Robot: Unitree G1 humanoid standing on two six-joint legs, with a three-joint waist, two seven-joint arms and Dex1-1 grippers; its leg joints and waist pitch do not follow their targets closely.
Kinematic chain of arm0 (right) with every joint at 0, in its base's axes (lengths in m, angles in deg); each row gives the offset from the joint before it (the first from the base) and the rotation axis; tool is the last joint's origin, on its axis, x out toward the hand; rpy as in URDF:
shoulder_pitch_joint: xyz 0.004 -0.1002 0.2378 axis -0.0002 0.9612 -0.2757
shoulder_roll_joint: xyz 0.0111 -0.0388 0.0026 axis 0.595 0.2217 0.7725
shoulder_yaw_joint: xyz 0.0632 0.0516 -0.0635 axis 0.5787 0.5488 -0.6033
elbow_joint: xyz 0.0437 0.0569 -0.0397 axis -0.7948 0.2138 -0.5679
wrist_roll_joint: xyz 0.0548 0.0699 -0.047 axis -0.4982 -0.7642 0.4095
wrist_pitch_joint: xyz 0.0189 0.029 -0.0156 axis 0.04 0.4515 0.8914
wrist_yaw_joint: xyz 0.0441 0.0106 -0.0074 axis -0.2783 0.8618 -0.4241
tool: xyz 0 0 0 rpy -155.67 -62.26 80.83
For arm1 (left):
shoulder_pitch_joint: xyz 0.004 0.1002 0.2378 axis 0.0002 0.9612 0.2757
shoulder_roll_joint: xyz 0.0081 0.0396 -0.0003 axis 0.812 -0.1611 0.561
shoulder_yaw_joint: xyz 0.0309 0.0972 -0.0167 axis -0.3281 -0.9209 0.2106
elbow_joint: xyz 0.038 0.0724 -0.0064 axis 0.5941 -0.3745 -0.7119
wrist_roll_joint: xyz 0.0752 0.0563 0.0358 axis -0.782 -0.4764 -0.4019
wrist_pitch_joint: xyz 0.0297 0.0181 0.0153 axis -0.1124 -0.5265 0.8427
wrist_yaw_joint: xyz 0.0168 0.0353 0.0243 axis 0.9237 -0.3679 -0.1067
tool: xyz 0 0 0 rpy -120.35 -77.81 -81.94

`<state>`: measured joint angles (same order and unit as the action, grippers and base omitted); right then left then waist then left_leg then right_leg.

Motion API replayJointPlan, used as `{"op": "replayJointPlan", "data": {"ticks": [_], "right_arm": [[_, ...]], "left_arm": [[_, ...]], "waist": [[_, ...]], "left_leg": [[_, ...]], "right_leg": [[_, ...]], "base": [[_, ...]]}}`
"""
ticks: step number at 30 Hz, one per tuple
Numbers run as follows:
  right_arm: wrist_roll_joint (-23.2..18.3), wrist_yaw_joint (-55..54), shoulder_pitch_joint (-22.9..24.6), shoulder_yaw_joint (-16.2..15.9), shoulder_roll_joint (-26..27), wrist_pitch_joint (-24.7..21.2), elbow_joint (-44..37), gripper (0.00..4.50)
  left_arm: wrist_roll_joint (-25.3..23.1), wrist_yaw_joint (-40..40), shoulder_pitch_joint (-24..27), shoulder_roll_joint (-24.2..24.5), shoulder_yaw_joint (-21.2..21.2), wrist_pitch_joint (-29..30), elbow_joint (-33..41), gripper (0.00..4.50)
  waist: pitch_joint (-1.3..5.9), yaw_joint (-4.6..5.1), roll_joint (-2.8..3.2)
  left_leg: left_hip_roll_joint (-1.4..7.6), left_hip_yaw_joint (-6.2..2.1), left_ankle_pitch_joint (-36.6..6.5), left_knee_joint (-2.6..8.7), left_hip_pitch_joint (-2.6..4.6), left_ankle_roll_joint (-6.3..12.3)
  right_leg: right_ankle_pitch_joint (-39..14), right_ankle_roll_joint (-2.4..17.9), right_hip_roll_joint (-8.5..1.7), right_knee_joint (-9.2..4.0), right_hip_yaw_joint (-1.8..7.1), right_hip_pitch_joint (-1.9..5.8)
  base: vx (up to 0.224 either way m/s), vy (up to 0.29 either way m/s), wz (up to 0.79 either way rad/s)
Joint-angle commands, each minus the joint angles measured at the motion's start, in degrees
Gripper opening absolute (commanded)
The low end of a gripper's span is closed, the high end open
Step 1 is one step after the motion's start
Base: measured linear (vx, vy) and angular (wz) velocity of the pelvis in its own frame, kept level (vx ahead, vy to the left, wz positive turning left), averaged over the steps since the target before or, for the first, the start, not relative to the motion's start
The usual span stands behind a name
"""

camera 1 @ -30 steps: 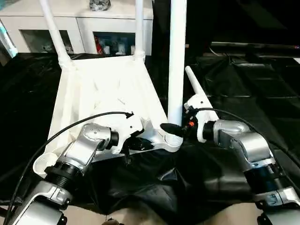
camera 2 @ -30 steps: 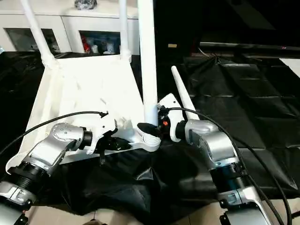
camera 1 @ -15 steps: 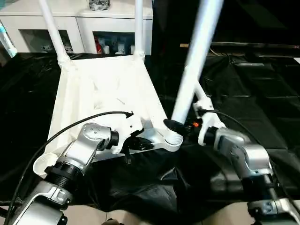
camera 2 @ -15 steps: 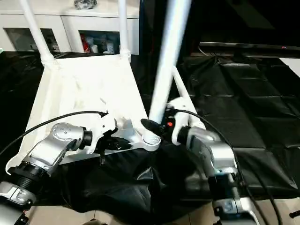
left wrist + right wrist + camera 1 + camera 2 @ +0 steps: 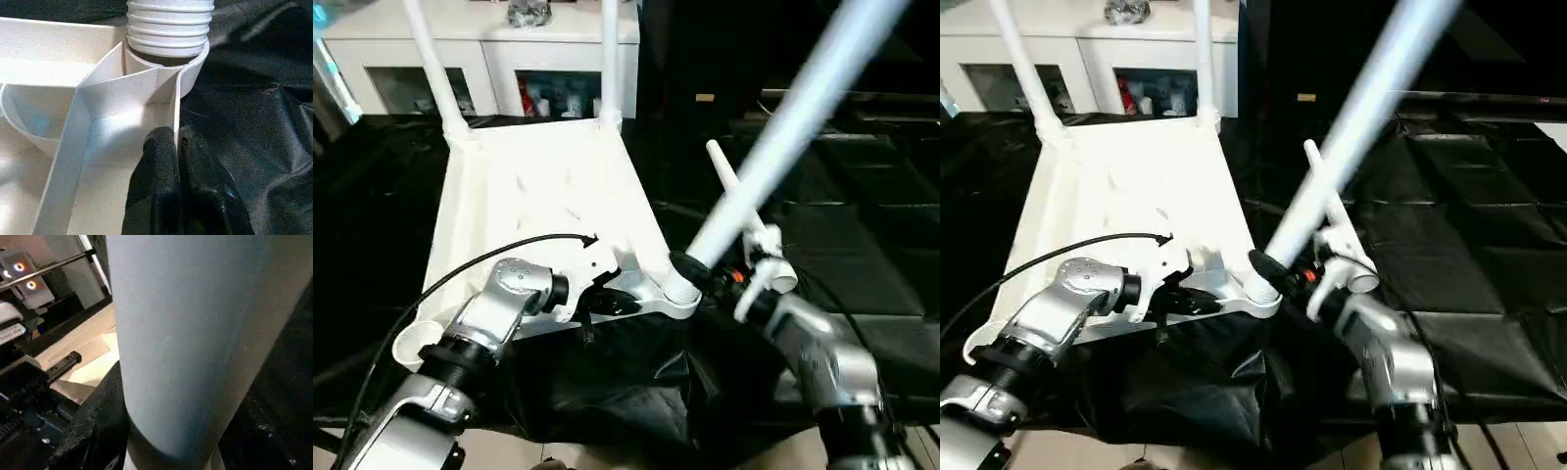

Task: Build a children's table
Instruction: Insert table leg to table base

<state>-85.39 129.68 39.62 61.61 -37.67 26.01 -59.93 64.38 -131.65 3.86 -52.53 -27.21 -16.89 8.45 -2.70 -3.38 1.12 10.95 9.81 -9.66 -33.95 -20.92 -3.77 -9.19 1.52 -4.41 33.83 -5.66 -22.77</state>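
Your right gripper [image 5: 697, 271] holds the tilted leg [image 5: 773, 142] (threaded end at the corner socket [image 5: 188, 68]); left fingers [image 5: 159, 166] pinch the tabletop [image 5: 538, 186] rim.

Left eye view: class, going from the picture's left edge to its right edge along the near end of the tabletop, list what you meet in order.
Empty corner socket → left gripper, clamped on the tabletop rim → tilted leg's threaded end in the near right socket → right gripper, gripping that leg.
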Motion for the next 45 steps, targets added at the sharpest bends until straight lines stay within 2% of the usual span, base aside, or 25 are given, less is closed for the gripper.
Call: {"op": "replayJointPlan", "data": {"ticks": [1, 5, 6, 7, 10, 11, 12, 13, 15, 16, 18, 19, 20, 21, 22, 23, 24, 26, 28, 30, 35, 38, 40, 42, 45], "right_arm": [[3.36, 0.04, 2.3, -3.04, -0.62, -0.76, 0.97, 1.93], [7.58, -1.01, 1.47, -6.07, -1.45, 1.42, 0.24, 1.91], [8.31, -0.87, 1.06, -6.98, -1.75, 1.76, 0.51, 1.91], [9.0, -0.99, 0.58, -7.82, -1.98, 1.68, 0.78, 1.91], [10.21, -1.56, -0.4, -9.07, -2.29, 1.59, 1.57, 1.91], [11.06, -1.37, -1.71, -9.84, -2.4, 1.23, 2.52, 1.91], [11.57, -1.28, -2.46, -10.21, -2.46, 1.05, 3.08, 1.91], [11.96, -0.41, -3.64, -10.8, -2.62, 0.9, 4.01, 1.91], [12.28, 1.03, -5.25, -11.55, -2.92, 0.77, 5.68, 1.91], [12.32, 1.91, -5.94, -11.98, -3.18, 0.25, 6.42, 1.91], [12.62, 4.93, -7.41, -13.7, -4.36, -0.5, 7.95, 1.91], [12.66, 5.88, -7.74, -14.1, -4.7, -0.67, 8.32, 1.91], [12.73, 6.93, -8.18, -14.42, -5.04, -0.65, 8.92, 1.91], [12.76, 7.22, -8.31, -14.48, -5.12, -0.61, 9.11, 1.91], [12.72, 8.01, -8.97, -14.54, -5.24, -0.58, 10.21, 1.91], [12.76, 8.84, -9.92, -14.53, -5.38, -0.24, 11.67, 1.91], [13.06, 8.86, -10.82, -14.37, -5.4, 0.32, 13.02, 1.91], [13.17, 9.08, -12.03, -14.05, -5.41, 0.77, 14.49, 1.91], [12.95, 10.74, -13.6, -14.1, -5.8, 1.22, 15.9, 1.91], [12.82, 11.66, -13.94, -14.34, -6.04, 1.24, 16.05, 1.91], [12.91, 18.47, -14.69, -16.7, -8.02, 1.92, 15.26, 1.91], [13.32, 21.47, -14.58, -18.01, -8.81, 2.95, 14.91, 1.91], [13.38, 21.86, -14.53, -18.19, -8.88, 3.24, 14.85, 1.91], [13.41, 22.45, -14.4, -18.38, -8.97, 3.75, 14.8, 1.91], [13.71, 23.7, -13.95, -18.97, -9.22, 5.05, 14.74, 1.91]], "left_arm": [[0.33, 3.03, -2.65, -0.31, 2.48, -1.32, -0.07, 0.0], [-0.12, 3.42, -2.88, -0.41, 2.6, -2.09, -1.09, 0.0], [-0.15, 3.41, -2.87, -0.39, 2.62, -2.21, -1.18, 0.0], [-0.18, 3.43, -2.84, -0.39, 2.62, -2.29, -1.23, 0.0], [-0.23, 3.44, -2.75, -0.38, 2.55, -2.49, -1.28, 0.0], [-0.4, 3.34, -2.51, -0.24, 2.34, -2.76, -1.1, 0.0], [-0.49, 3.27, -2.4, -0.16, 2.25, -2.9, -0.99, 0.0], [-0.56, 3.03, -2.23, -0.04, 2.08, -3.08, -0.79, 0.0], [-0.54, 2.68, -2.05, 0.08, 1.89, -3.24, -0.64, 0.0], [-0.43, 2.33, -1.93, 0.18, 1.79, -3.25, -0.49, 0.0], [-0.31, 1.6, -1.63, 0.57, 1.52, -3.12, 0.0, 0.0], [-0.33, 1.46, -1.6, 0.67, 1.43, -3.05, 0.17, 0.0], [-0.33, 1.26, -1.56, 0.81, 1.35, -2.99, 0.37, 0.0], [-0.33, 1.2, -1.56, 0.84, 1.33, -2.97, 0.43, 0.0], [-0.33, 0.9, -1.52, 0.99, 1.28, -2.94, 0.57, 0.0], [-0.32, 0.34, -1.51, 1.23, 1.14, -2.9, 0.8, 0.0], [-0.35, 0.01, -1.52, 1.38, 1.08, -2.95, 0.97, 0.0], [-0.39, -0.35, -1.57, 1.62, 1.05, -2.98, 1.19, 0.0], [-0.36, -0.81, -1.7, 2.02, 1.02, -3.03, 1.47, 0.0], [-0.36, -0.97, -1.72, 2.13, 0.99, -3.06, 1.55, 0.0], [-0.65, -2.85, -1.56, 2.93, 0.26, -3.86, 2.41, 0.0], [-0.7, -3.76, -1.46, 3.22, -0.18, -4.34, 2.97, 0.0], [-0.68, -3.85, -1.39, 3.29, -0.24, -4.32, 3.18, 0.0], [-0.47, -4.43, -1.22, 3.3, -0.4, -4.55, 3.84, 0.0], [-0.18, -6.13, -0.98, 3.45, -0.9, -5.58, 4.86, 0.0]], "waist": [[3.08, 0.24, 0.14], [3.06, 0.31, 0.15], [3.02, 0.45, -0.44], [2.98, 0.41, -0.09], [2.88, 0.78, -0.02], [2.83, 1.04, -0.66], [2.8, 1.19, -0.17], [2.76, 1.65, -0.12], [2.82, 2.08, 0.05], [2.75, 2.37, -0.7], [2.76, 2.24, -0.2], [2.71, 2.33, -0.25], [2.8, 2.26, -0.99], [2.8, 2.0, -0.47], [2.79, 1.98, -0.44], [2.78, 1.98, -0.52], [2.82, 1.96, -0.86], [2.67, 2.05, -0.73], [2.55, 2.19, -0.82], [2.51, 2.13, -0.84], [2.71, 1.76, -0.84], [2.84, 1.29, -0.85], [3.04, 1.05, -0.97], [3.1, 0.89, -0.93], [2.9, 0.65, -1.08]], "left_leg": [[1.63, -1.06, -21.45, 4.23, 1.05, 0.77], [1.55, -1.03, -21.11, 4.22, 0.94, 1.01], [1.53, -0.97, -21.13, 4.2, 0.85, 1.13], [1.45, -0.99, -21.23, 4.1, 1.04, 1.15], [1.4, -1.1, -22.54, 4.08, 1.17, 0.97], [1.37, -1.08, -22.97, 4.04, 1.12, 1.12], [1.41, -1.3, -23.51, 4.11, 1.13, 0.99], [1.49, -1.54, -24.4, 4.29, 0.8, 0.8], [1.65, -1.76, -25.3, 4.47, 0.78, 0.81], [1.66, -1.69, -26.07, 4.42, 0.8, 0.9], [1.59, -1.67, -26.28, 4.24, 1.25, 0.99], [1.66, -1.7, -26.28, 4.38, 1.05, 1.06], [1.78, -1.62, -25.98, 4.38, 1.14, 1.16], [1.88, -1.57, -25.77, 4.38, 1.46, 1.24], [2.0, -1.53, -25.93, 4.47, 1.47, 1.15], [2.03, -1.53, -25.94, 4.54, 1.43, 1.09], [2.04, -1.54, -25.81, 4.56, 1.38, 1.11], [2.09, -1.53, -26.29, 4.61, 1.45, 0.93], [2.03, -1.58, -28.02, 4.52, 1.89, 0.43], [2.01, -1.62, -28.12, 4.47, 2.01, 0.34], [2.23, -1.53, -26.63, 4.68, 1.85, 0.68], [2.51, -1.25, -24.91, 4.82, 1.83, 0.95], [2.63, -1.07, -22.43, 4.96, 1.41, 1.13], [2.67, -0.94, -20.97, 4.92, 1.32, 1.28], [2.39, -0.72, -21.18, 4.61, 1.51, 1.48]], "right_leg": [[-32.44, 3.48, -4.12, -6.54, 2.27, 2.01], [-32.82, 3.22, -4.11, -6.63, 2.26, 1.9], [-33.44, 2.94, -4.08, -6.73, 2.22, 1.94], [-34.46, 2.72, -4.16, -6.79, 2.19, 1.79], [-36.12, 2.03, -4.04, -7.06, 1.92, 1.61], [-37.01, 1.61, -4.05, -7.33, 1.77, 1.62], [-37.31, 1.6, -4.14, -7.25, 1.61, 1.67], [-37.15, 1.36, -4.06, -7.22, 1.31, 1.97], [-35.84, 1.55, -4.16, -7.28, 1.16, 2.14], [-36.37, 1.34, -4.1, -7.54, 1.0, 2.04], [-36.75, 1.57, -4.35, -7.64, 0.91, 1.85], [-36.09, 1.69, -4.31, -7.61, 0.84, 2.07], [-35.81, 1.73, -4.36, -7.68, 0.87, 2.03], [-34.74, 2.47, -4.52, -7.53, 1.06, 1.81], [-33.68, 3.05, -4.5, -7.43, 1.13, 1.8], [-33.15, 3.34, -4.5, -7.33, 1.13, 1.86], [-32.66, 3.76, -4.6, -7.08, 1.16, 1.97], [-32.89, 4.14, -4.7, -7.08, 1.17, 1.93], [-34.87, 3.52, -4.76, -7.41, 0.92, 1.83], [-35.79, 3.07, -4.8, -7.6, 0.85, 1.82], [-32.95, 4.26, -4.76, -7.07, 1.29, 1.96], [-28.84, 6.26, -4.72, -6.51, 1.8, 2.0], [-24.45, 8.04, -4.67, -5.78, 2.12, 2.44], [-22.53, 8.94, -4.71, -5.49, 2.29, 2.53], [-25.6, 8.56, -4.87, -5.67, 2.38, 2.37]], "base": [[0.0, 0.0, 0.0], [0.0, 0.0, 0.0], [0.0, 0.0, 0.0], [0.0, 0.0, 0.0], [0.0, 0.0, 0.0], [0.0, 0.0, 0.0], [0.0, 0.0, 0.0], [0.0, 0.0, 0.0], [0.0, 0.0, 0.0], [0.0, 0.0, 0.0], [0.0, 0.0, 0.0], [0.0, 0.0, 0.0], [0.0, 0.0, 0.0], [0.0, 0.0, 0.0], [0.0, 0.0, 0.0], [0.0, 0.0, 0.0], [0.0, 0.0, 0.0], [0.0, 0.0, 0.0], [0.0, 0.0, 0.0], [0.0, 0.0, 0.0], [0.0, 0.0, 0.0], [0.0, 0.0, 0.0], [0.0, 0.0, 0.0], [0.0, 0.0, 0.0], [0.0, 0.0, 0.0]]}}
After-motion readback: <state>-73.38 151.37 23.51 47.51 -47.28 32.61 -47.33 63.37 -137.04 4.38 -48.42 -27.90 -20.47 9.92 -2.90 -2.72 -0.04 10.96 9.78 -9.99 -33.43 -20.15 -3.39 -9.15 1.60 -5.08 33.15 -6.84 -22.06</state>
